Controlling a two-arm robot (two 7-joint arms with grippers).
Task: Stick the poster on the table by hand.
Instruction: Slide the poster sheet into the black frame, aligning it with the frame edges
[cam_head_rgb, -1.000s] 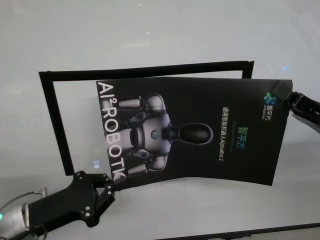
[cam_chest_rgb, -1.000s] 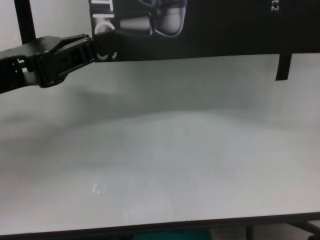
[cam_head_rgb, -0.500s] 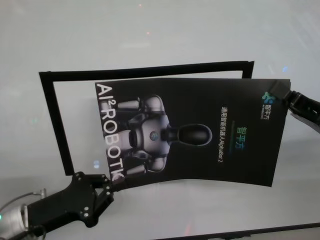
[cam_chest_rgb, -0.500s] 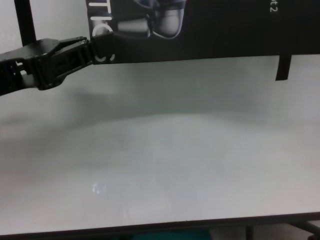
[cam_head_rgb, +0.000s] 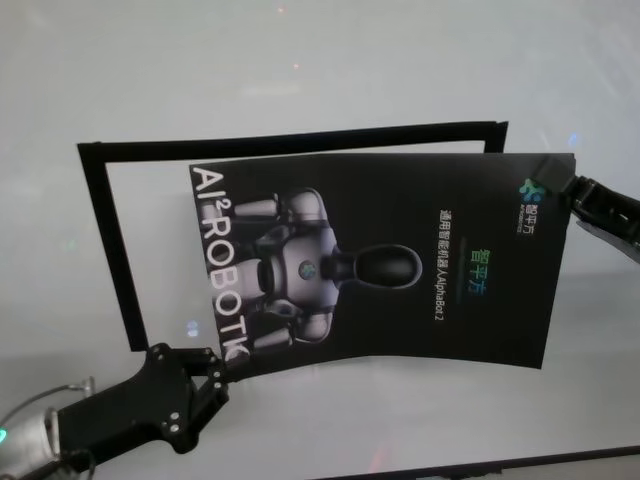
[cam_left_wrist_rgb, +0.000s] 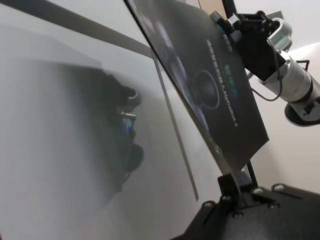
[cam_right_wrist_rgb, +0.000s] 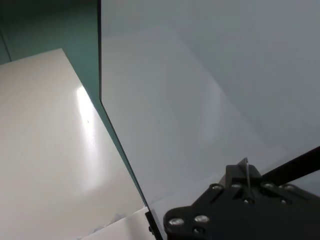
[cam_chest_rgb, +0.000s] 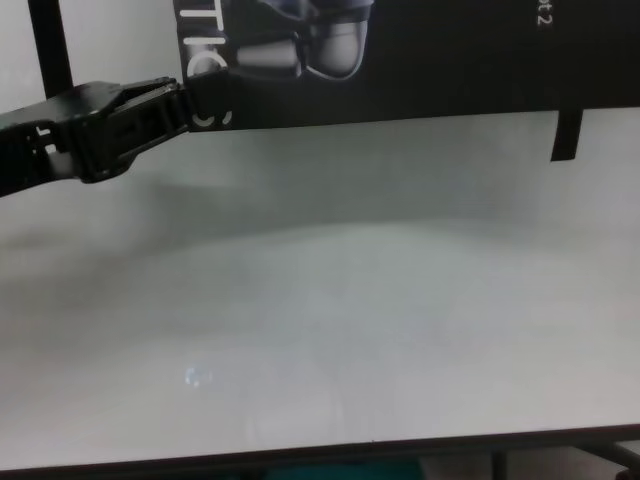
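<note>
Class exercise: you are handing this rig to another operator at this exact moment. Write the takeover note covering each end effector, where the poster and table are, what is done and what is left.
Left end effector: shut on the poster's near-left corner.
Right end effector: shut on the far-right corner.
Poster: held between both arms above the table, printed side up, slightly bowed; the left wrist view shows it clear of the surface. It overlaps a black tape frame lying on the table, skewed to its right.
Done: poster picked up and stretched between both arms.
Left: align it with the frame, lower it flat, press it down, release.
</note>
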